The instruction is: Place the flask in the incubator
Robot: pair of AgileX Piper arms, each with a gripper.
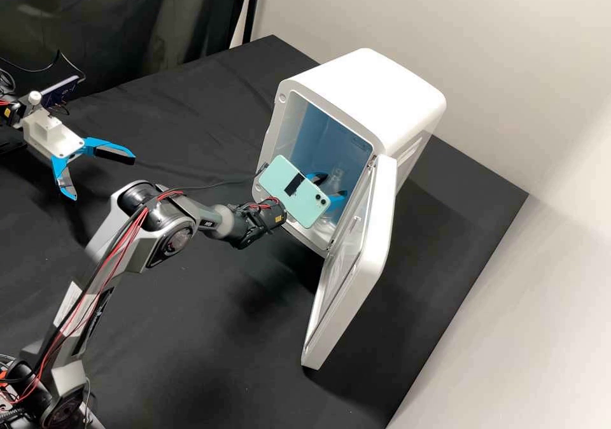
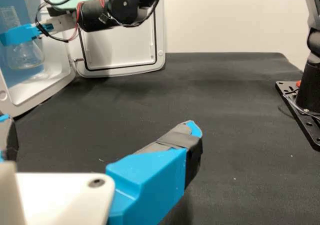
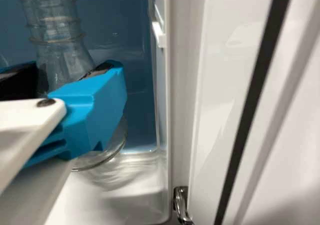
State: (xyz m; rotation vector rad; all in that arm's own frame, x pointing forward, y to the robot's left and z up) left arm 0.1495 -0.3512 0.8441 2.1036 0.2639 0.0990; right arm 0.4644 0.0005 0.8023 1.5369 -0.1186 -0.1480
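High view: the clear glass conical flask [image 1: 335, 177] is held inside the white, blue-lined incubator [image 1: 382, 104] by the right gripper [image 1: 326, 188], seemingly for setting down; the left gripper [image 1: 100, 175] is parked splayed, well apart. Left wrist view: the white door [image 2: 120, 45] is swung aside for access. Right wrist view: the flask is pinched near its neck.

The right arm [image 1: 159, 225] was dark grey, with paler silver shells over round joint housings, and red cables [image 1: 130, 232] ran along its links. A mint-green slab [image 1: 294, 191] with a black strip sat on its wrist. The left end effector [image 1: 100, 177], at nine o'clock in the high view, had a white blocky body, a white ball knob [image 1: 34, 98], bright blue fingers [image 1: 95, 144] with black pads [image 2: 175, 144], and one dark screw [image 2: 96, 183].
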